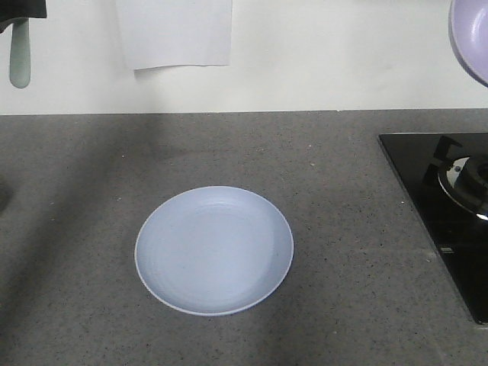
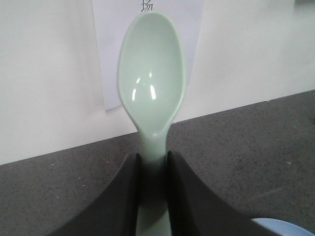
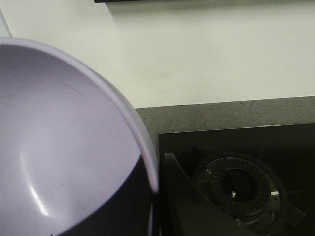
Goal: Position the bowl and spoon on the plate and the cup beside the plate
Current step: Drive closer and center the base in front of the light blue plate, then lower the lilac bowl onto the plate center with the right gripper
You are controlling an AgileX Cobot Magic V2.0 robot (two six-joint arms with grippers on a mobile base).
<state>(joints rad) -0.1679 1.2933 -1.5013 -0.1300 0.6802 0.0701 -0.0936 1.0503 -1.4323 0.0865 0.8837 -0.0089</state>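
Plate (image 1: 214,250) flat on grey counter (image 1: 343,305), nearest; farther back and raised, left gripper (image 2: 152,164) clamped on spoon (image 2: 152,78) handle, head jutting past the fingertips, and right gripper (image 3: 153,196) pinching bowl (image 3: 64,147) rim, one finger inside, one outside, stove (image 3: 236,182) beyond.
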